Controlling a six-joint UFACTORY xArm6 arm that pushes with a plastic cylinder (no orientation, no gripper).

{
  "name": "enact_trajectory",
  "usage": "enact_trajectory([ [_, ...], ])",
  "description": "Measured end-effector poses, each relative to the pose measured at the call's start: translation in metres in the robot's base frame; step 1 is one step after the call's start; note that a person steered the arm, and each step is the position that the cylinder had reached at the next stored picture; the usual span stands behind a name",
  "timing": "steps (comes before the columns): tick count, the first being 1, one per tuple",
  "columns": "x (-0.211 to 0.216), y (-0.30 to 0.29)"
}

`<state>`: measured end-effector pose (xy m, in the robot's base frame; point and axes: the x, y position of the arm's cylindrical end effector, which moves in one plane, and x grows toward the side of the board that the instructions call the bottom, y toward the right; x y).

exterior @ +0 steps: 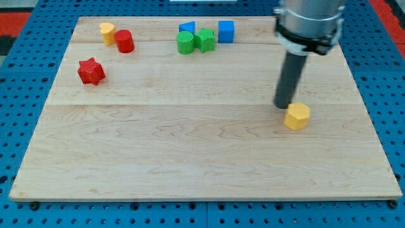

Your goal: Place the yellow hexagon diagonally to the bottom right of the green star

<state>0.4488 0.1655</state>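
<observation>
**Tip beside yellow hexagon, lower right of board**

Nearest the view's bottom: bare wood of the wooden board point(190, 158), resting on a blue pegboard surface point(25, 95) that frames it on every side. No containers anywhere on it; only loose blocks lying flat on the wood.

Further up, at the view's right: yellow hexagon point(297, 116), squat, one flat face up, no clear long axis, no readable pointing direction. Well apart from every other block, and far to the lower right of the green pair.

Just above and to the left of it: my tip point(283, 106), the lower end of a straight dark rod, down at the board and at the hexagon's upper-left edge, touching or nearly so; cannot tell which. A plain rod, so nothing to spread, press together or pinch. Above it, the arm's grey collar point(308, 25), cut off by the view's top.

Further back, at the view's left: red star point(91, 71), alone.

Along the far edge, left to right: a small yellow block point(107, 31), shape unclear, just beside a red cylinder point(124, 41); then a green cylinder point(185, 43) touching the green star point(204, 39); behind those two, a blue block point(187, 27), partly hidden, shape unclear; to the right, a blue cube point(226, 31), just beside the green star.
</observation>
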Motion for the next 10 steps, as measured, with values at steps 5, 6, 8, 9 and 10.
enact_trajectory([
  [5,-0.034,-0.037],
  [6,-0.064,-0.051],
  [8,-0.053,-0.051],
  [9,-0.047,-0.051],
  [10,-0.042,-0.051],
])
